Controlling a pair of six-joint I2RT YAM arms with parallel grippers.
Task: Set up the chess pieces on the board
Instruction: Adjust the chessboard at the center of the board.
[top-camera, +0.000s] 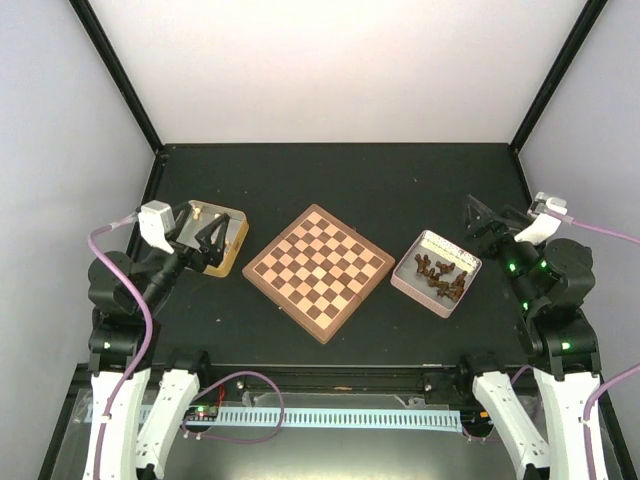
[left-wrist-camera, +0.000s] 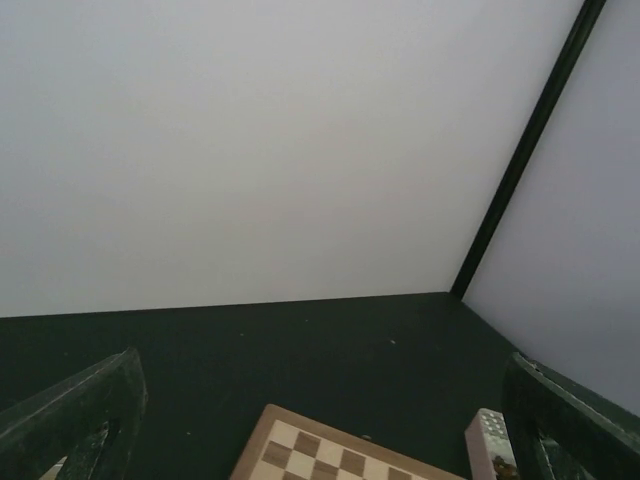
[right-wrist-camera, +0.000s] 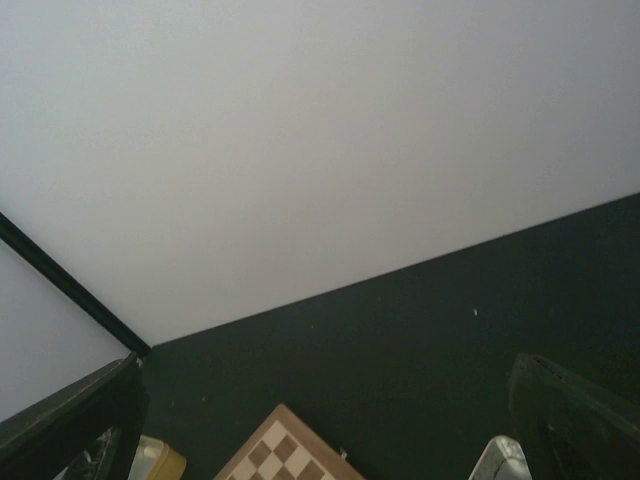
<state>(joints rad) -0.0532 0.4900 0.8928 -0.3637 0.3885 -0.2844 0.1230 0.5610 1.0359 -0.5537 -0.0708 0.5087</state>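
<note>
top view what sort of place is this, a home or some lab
Likely a lab test booth, not a home: plain white walls and black posts box in a dark table, with two robot arms mounted at its near edge.

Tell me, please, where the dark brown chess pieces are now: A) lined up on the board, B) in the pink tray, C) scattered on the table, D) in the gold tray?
B: the chess pieces lie together in the pink tray, and the board holds none.
</note>
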